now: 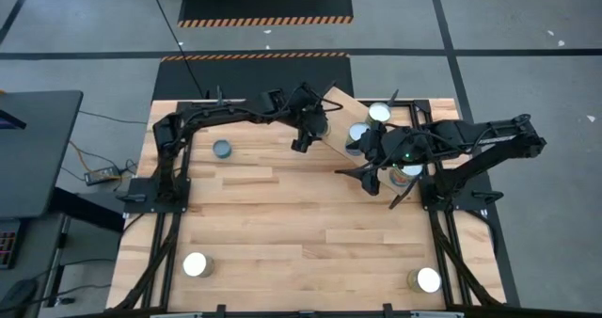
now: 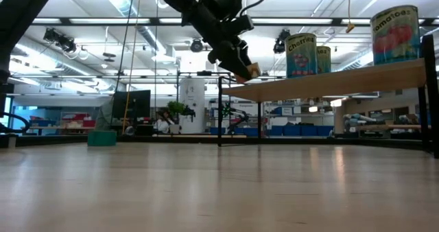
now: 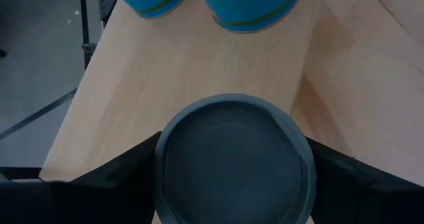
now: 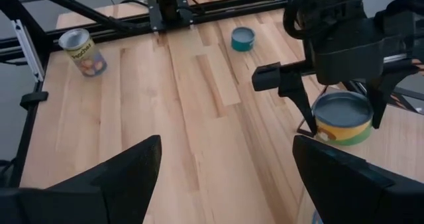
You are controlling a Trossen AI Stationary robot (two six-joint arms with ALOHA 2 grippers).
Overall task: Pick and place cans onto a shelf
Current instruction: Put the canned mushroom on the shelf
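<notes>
1. Left gripper [image 3: 232,184] clamped on a round can [image 3: 233,159], dull grey lid, upright, over the pale wood shelf [image 3: 165,71].
2. Two blue-labelled cans [image 3: 248,5] just ahead.
3. Right gripper [image 4: 225,177] spread apart, holding nothing.

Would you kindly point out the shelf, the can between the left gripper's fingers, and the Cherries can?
shelf [image 2: 329,79]: low view, front edge.
can [image 3: 232,161]: left wrist view, lid.
Cherries can [image 2: 301,55]: low view, label.

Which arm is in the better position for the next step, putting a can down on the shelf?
Left. The left gripper is shut on a can directly over the shelf. The right gripper is open and empty over the tabletop.
</notes>
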